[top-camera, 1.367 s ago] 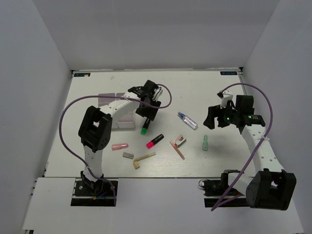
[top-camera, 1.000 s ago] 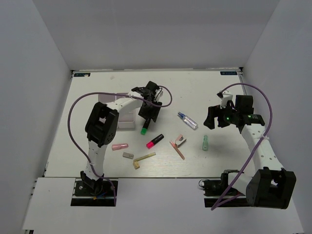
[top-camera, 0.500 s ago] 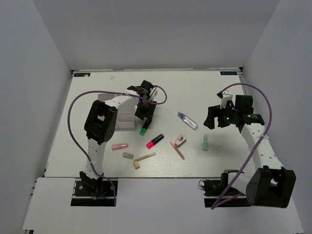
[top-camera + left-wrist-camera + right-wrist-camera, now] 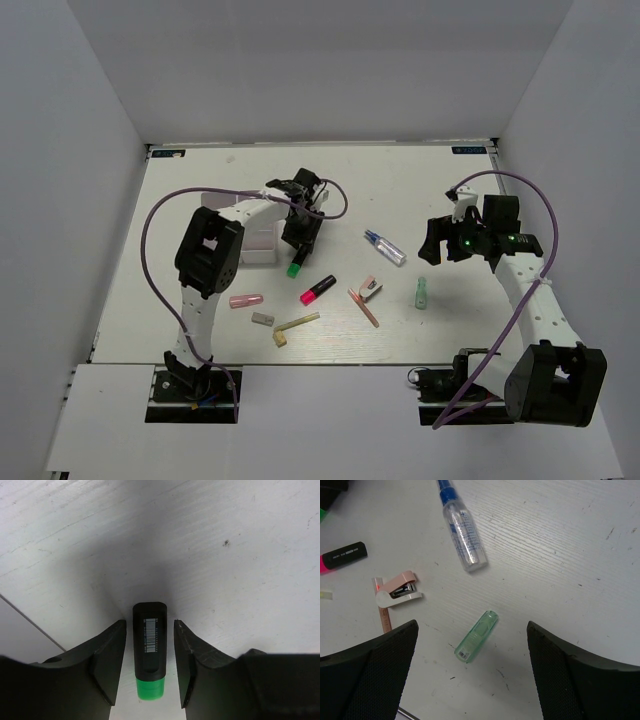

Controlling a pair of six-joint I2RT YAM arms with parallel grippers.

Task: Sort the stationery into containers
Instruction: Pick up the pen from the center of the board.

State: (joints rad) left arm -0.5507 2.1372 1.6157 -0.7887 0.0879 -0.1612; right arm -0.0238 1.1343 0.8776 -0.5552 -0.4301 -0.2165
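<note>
The green highlighter (image 4: 296,267) (image 4: 149,645) lies on the table with its black body between the fingers of my left gripper (image 4: 298,248) (image 4: 149,625). A thin gap shows on each side, so the jaws are open and touch nothing. The white container box (image 4: 260,250) sits just left of it, partly behind the left arm. My right gripper (image 4: 432,245) (image 4: 471,630) hangs wide open above the pale green tube (image 4: 421,293) (image 4: 476,636). The clear blue-capped tube (image 4: 385,246) (image 4: 462,527) lies beyond it.
The pink highlighter (image 4: 318,289) (image 4: 342,556), a small pink stapler (image 4: 370,290) (image 4: 397,590) and a pink stick (image 4: 364,308) lie mid-table. Nearer the front left are a pink pen (image 4: 245,300), a grey block (image 4: 263,319) and a yellowish stick (image 4: 297,324).
My left gripper has settled down over the green highlighter and its jaws have narrowed around the body. The right arm has not moved.
</note>
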